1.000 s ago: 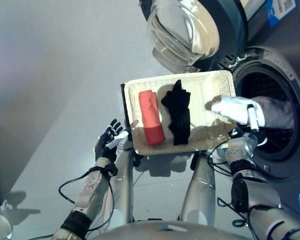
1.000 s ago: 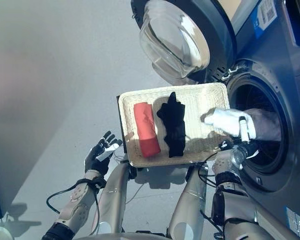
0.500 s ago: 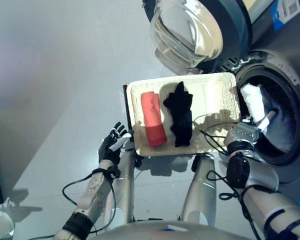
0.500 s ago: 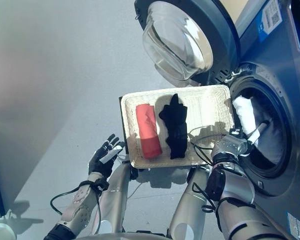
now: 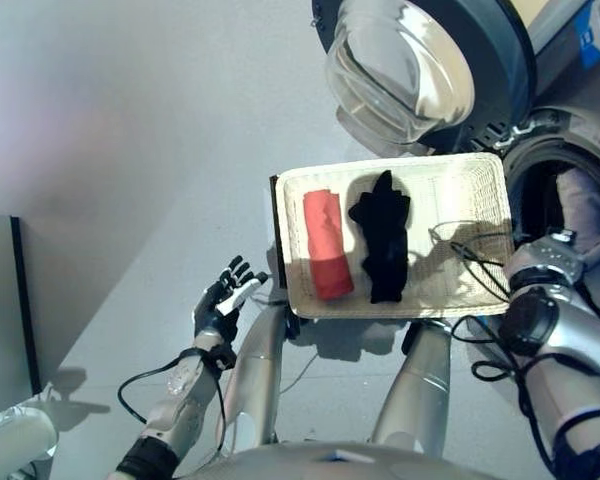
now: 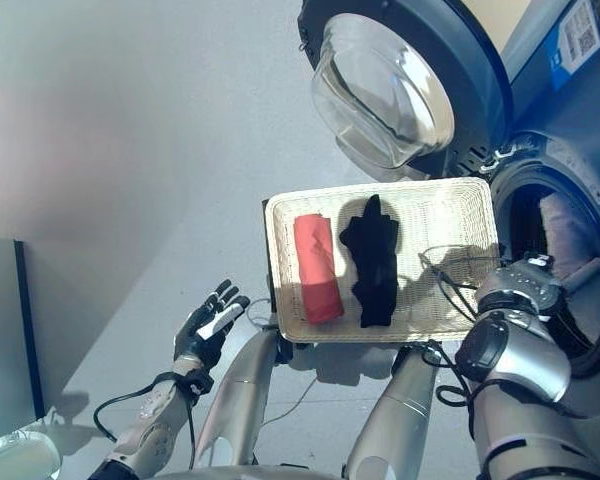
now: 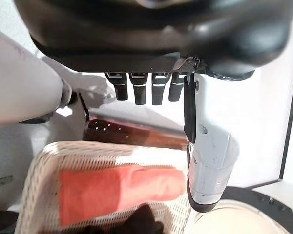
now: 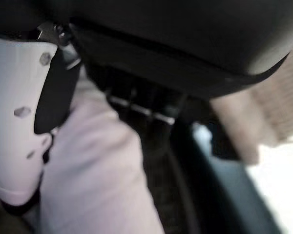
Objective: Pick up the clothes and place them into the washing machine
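Basket with two garments left, one pale cloth in the drum.

I see a red roll (image 5: 326,244) beside a black garment (image 5: 383,237) in the wicker basket (image 5: 467,182). My right hand (image 8: 19,122) curls round pale cloth (image 8: 100,170) inside the washing machine (image 6: 540,150); my left hand (image 5: 220,303) hangs open, holding nothing.

A cream woven basket (image 5: 460,190) holds a red cloth (image 5: 328,243) and a black cloth (image 5: 383,236).
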Available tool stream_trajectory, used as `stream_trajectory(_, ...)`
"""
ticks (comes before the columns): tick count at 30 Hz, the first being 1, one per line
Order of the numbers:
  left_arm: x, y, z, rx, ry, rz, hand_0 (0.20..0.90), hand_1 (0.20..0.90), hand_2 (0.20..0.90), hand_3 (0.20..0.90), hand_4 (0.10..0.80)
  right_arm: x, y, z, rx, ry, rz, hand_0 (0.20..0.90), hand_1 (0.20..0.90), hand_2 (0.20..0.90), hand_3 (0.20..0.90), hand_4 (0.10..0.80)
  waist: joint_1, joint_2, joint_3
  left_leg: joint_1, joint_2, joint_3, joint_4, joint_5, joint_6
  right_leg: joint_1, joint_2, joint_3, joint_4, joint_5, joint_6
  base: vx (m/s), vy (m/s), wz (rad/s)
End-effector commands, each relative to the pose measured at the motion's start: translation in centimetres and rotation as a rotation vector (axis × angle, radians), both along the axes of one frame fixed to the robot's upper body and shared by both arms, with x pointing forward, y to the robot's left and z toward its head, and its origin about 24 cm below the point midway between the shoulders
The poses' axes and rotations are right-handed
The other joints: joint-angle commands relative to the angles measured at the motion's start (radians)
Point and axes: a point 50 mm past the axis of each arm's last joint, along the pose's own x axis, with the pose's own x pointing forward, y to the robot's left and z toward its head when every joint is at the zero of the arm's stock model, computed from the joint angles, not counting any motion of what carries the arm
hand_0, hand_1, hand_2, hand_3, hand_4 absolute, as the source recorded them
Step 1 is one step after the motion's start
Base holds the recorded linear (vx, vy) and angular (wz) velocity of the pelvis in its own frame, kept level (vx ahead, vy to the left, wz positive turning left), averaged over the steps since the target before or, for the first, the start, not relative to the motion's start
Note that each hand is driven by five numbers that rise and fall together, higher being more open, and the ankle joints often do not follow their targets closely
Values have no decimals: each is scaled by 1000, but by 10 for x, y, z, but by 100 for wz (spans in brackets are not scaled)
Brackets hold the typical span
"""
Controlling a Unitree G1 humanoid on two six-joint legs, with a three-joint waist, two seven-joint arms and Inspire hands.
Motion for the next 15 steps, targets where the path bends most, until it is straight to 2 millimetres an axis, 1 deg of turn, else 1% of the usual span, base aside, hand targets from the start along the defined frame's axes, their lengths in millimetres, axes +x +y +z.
stream_trajectory(1,-1,10,12,26,-73,5,900,900,900,900,800,-34,-46,43,-143,2,-207,200,200,200,200,300,-9,11,-59,53,55,-81,-77,-1,-112,2,6,18,53,-45,-31,0,0,0)
stream_trajectory(4,-1,10,13,25,-74,11,900,900,900,900,800,-45,-52,37,-122,45,-246,200,200,200,200,300,-14,11,-60,51,55,-85,-73,-2,-113,6,8,17,53,-49,-32,0,0,0)
stream_trajectory(6,-1,12,12,25,-73,22,900,900,900,900,800,-47,-51,31,-118,79,-239,200,200,200,200,300,-15,9,-63,48,56,-86,-70,-4,-114,8,9,14,53,-50,-32,0,0,0)
stream_trajectory(7,-1,13,13,27,-77,26,900,900,900,900,800,-45,-49,29,-122,80,-229,244,244,244,244,331,-16,8,-62,46,57,-86,-67,-4,-113,7,9,13,53,-49,-31,0,0,0)
stream_trajectory(8,0,13,14,29,-81,29,900,900,900,900,800,-45,-48,26,-125,87,-219,900,900,900,900,800,-18,6,-61,43,57,-88,-64,-6,-113,6,10,12,54,-49,-31,0,0,0)
stream_trajectory(11,2,15,16,25,-92,46,900,900,900,900,800,-38,-38,14,-108,75,-192,900,900,900,900,800,-18,3,-60,35,60,-87,-52,-8,-114,2,10,11,62,-49,-32,0,0,0)
stream_trajectory(14,2,16,16,22,-91,53,900,900,900,900,800,-33,-31,9,-102,59,-174,900,900,900,900,800,-18,-2,-60,33,59,-89,-45,-10,-114,5,10,10,64,-49,-33,0,0,0)
stream_trajectory(15,3,15,16,18,-90,54,900,900,900,900,800,-26,-22,2,-90,51,-142,900,900,900,900,800,-13,-6,-60,32,59,-91,-42,-9,-114,15,10,7,62,-48,-33,0,0,0)
